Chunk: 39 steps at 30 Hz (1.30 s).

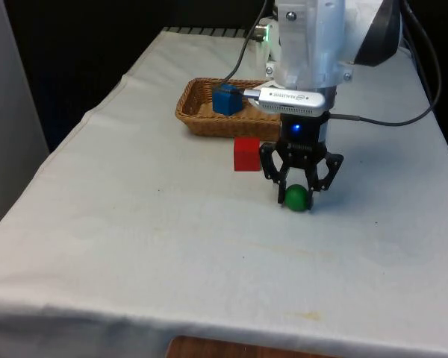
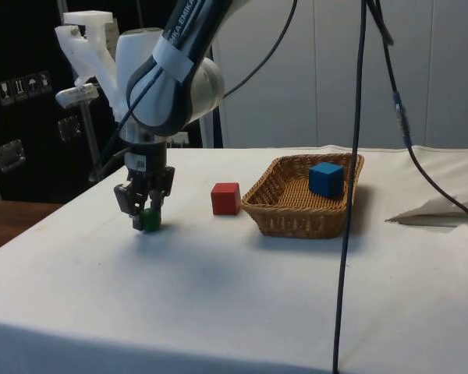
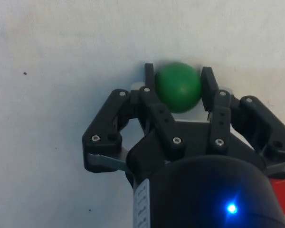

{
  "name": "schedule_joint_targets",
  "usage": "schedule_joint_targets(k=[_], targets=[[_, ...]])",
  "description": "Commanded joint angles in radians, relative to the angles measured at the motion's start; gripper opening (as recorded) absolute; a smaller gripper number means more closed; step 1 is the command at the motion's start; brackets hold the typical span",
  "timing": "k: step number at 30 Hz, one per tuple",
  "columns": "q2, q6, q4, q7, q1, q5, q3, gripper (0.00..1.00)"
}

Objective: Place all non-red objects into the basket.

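The gripper point(image 1: 296, 195) stands low over the cloth point(image 1: 134, 224), its fingers point(image 3: 208, 85) pinching a green ball point(image 1: 296, 197) from both sides; in the wrist view each finger presses against the ball's flank, and in the side view the ball point(image 2: 150, 219) sits at or just above the cloth, contact not clear. Taking the basket point(image 1: 201, 119) as landmark: the ball and gripper are well apart from it, toward the camera in the front view and to that view's right of the basket's near rim. A red cube point(image 1: 247, 154) rests on the cloth just beside the basket's near wall, between basket and ball. A blue cube point(image 1: 227, 99) lies inside the basket, near its middle in the front view. White lettering runs along the arm point(image 2: 171, 78) in the side view, but too partial to read, and a small label on the wrist body is also illegible.
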Motion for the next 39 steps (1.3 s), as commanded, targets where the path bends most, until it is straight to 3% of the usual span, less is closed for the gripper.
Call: schedule_joint_targets(k=[1,4,8,9,10,14,18,19,20,26,27,28,33,35,36,37,39], targets=[[-0.004,-0.008,0.004,-0.006,-0.007,0.004,0.006,0.0],[-0.025,-0.029,0.0,-0.006,0.003,-0.006,-0.009,0.0],[-0.047,-0.054,-0.004,-0.007,0.007,-0.016,-0.017,0.0],[-0.035,-0.045,0.005,-0.011,0.0,-0.007,-0.009,0.0],[-0.052,-0.059,-0.005,-0.007,0.008,-0.019,-0.018,0.0],[-0.094,-0.083,-0.022,-0.008,0.01,-0.035,-0.022,0.0],[-0.124,-0.098,-0.038,-0.008,0.011,-0.048,-0.024,0.0],[-0.115,-0.094,-0.03,-0.013,0.003,-0.039,-0.016,0.0],[-0.132,-0.102,-0.042,-0.008,0.011,-0.053,-0.025,0.0],[-0.183,-0.117,-0.077,-0.007,0.013,-0.083,-0.029,0.0],[-0.172,-0.114,-0.066,-0.013,0.004,-0.071,-0.019,0.0],[-0.192,-0.118,-0.085,-0.007,0.013,-0.088,-0.03,0.0],[-0.243,-0.116,-0.134,-0.004,0.014,-0.122,-0.031,0.0],[-0.268,-0.114,-0.16,-0.002,0.014,-0.143,-0.031,0.0],[-0.265,-0.117,-0.155,-0.012,0.004,-0.129,-0.02,0.0],[-0.277,-0.114,-0.17,-0.001,0.014,-0.15,-0.032,0.0],[-0.294,-0.113,-0.187,0.001,0.015,-0.164,-0.033,0.0]])
